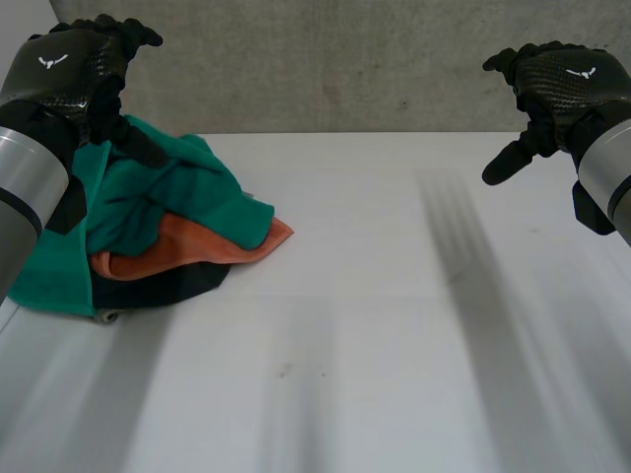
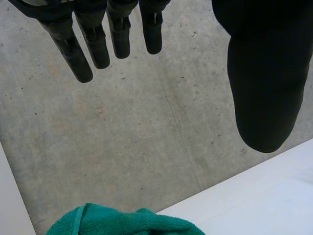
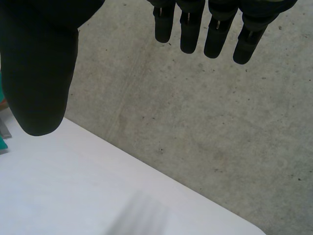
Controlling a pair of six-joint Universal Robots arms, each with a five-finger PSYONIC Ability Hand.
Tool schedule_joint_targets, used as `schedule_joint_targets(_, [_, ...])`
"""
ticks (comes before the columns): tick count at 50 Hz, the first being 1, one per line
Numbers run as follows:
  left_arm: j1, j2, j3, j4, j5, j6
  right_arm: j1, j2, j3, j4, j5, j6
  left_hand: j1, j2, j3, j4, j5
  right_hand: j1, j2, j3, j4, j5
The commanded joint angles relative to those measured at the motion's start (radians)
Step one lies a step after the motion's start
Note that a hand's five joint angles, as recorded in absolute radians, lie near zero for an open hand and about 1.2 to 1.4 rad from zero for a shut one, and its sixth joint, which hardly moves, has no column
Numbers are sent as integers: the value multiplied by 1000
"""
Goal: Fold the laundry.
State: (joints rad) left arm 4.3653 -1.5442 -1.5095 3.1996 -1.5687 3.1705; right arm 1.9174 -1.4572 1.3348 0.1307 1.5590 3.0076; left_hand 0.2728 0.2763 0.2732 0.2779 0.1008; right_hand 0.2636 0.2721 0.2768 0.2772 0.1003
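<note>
I see the white table with the laundry pile, green over orange and black, near its far left corner. My left hand hovers above the pile, fingers straight and apart, holding nothing. My right hand hangs relaxed by the right edge, well apart from the pile.

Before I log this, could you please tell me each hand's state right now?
Left hand: open, holding nothing.
Right hand: open, holding nothing.
</note>
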Motion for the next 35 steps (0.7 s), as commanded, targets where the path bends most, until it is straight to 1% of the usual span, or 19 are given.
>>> schedule_joint_targets(1, [4, -2, 0, 0, 1, -1, 0, 0, 4, -5, 0, -4, -98, -102, -99, -103, -101, -89, -98, -102, -103, -100])
schedule_joint_targets(15, [8, -16, 20, 0, -4, 0, 0, 3, 7, -5, 0, -4, -98, -102, -99, -103, -101, -89, -98, -102, -103, -100])
schedule_joint_targets(19, [65, -89, 63, 14, -4, 5, 0, 3, 7, -3, 0, -4, -89, -92, -89, -94, -91, -89, -98, -102, -103, -100])
schedule_joint_targets(20, [109, -143, 86, 20, -2, 22, 0, 3, 7, -3, 0, -6, -77, -81, -77, -82, -80, -89, -98, -102, -103, -100])
schedule_joint_targets(23, [175, -227, 121, 26, 1, 81, 0, 3, 7, -3, 0, -6, -74, -77, -74, -79, -77, -89, -98, -102, -103, -100])
schedule_joint_targets(24, [204, -296, 150, 31, 1, 145, 0, 3, 7, -3, 0, -6, -74, -77, -74, -79, -77, -89, -98, -102, -103, -100])
schedule_joint_targets(26, [224, -361, 176, 39, 3, 212, 0, 3, 7, -2, 0, -6, -71, -75, -71, -76, -74, -89, -98, -102, -103, -100])
schedule_joint_targets(27, [247, -429, 207, 58, 3, 286, 0, 3, 7, -3, 0, -6, -74, -77, -74, -79, -77, -89, -98, -102, -103, -100])
schedule_joint_targets(30, [261, -529, 258, 97, 1, 396, 0, 4, 9, -2, -2, -6, -71, -75, -71, -76, -74, -89, -98, -102, -103, -100])
schedule_joint_targets(31, [273, -581, 281, 120, 3, 457, 0, 4, 10, -2, -2, -6, -51, -54, -51, -56, -53, -89, -98, -102, -103, -100])
schedule_joint_targets(32, [281, -605, 288, 126, 3, 488, 0, 4, 10, -2, -2, -6, -30, -34, -31, -35, -33, -89, -98, -102, -103, -100])
schedule_joint_targets(34, [298, -634, 302, 131, 4, 529, 0, 6, 14, -2, -4, -6, 58, 54, 57, 52, 55, -89, -98, -102, -103, -100])
schedule_joint_targets(35, [310, -643, 305, 135, 6, 540, 0, 6, 15, -2, -4, -6, 296, 293, 296, 291, 294, -89, -98, -102, -103, -100])
